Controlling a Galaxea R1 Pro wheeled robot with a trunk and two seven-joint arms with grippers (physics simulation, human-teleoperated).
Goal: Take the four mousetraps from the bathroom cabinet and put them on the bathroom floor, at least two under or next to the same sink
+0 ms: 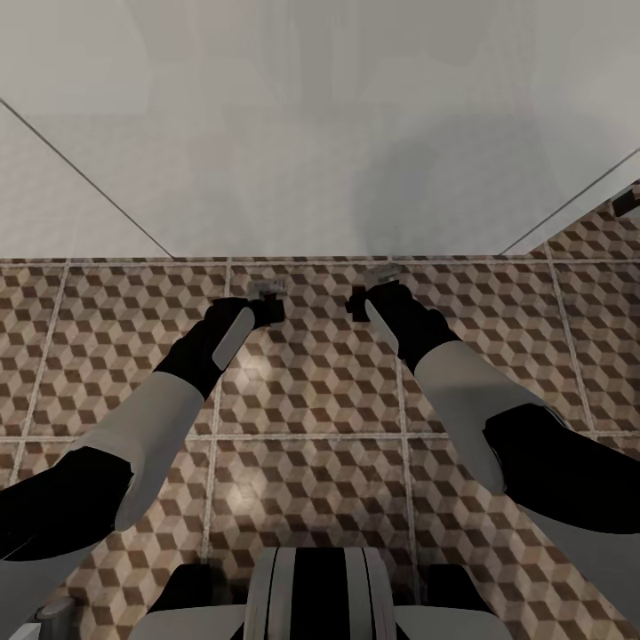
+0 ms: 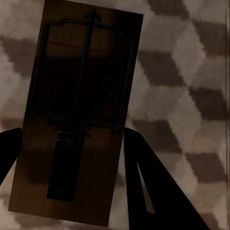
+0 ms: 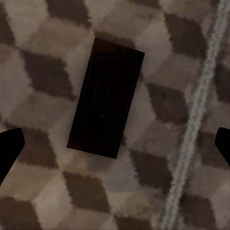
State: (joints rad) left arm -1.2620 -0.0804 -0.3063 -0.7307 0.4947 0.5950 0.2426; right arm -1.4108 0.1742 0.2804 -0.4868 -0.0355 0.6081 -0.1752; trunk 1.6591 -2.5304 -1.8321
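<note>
While one mousetrap sits close under the left wrist camera, a brown wooden slab with a dark wire bar, coil spring and a dark flat tab, it takes up the left and centre of that frame, and the left pincer's two dark fingers stand at either long edge of the slab, apparently closed on it, though actual contact is hard to confirm. A second mousetrap lies flat on the bathroom floor in the middle of the right wrist frame, deep in shadow so that its metal parts barely show; the right pincer's fingertips show at the far left and right edges of that frame, spread wide and well clear of the slab, holding nothing. A pale grout line runs down the right side of that frame, near the trap but not touching it. From the head camera both arms reach forward over the cube-patterned tiles, the left pincer and right pincer side by side at mid-frame, just short of where the floor meets a pale cabinet front across the upper half. At the bottom centre of the head frame sits the robot's own dark and white trunk
</note>
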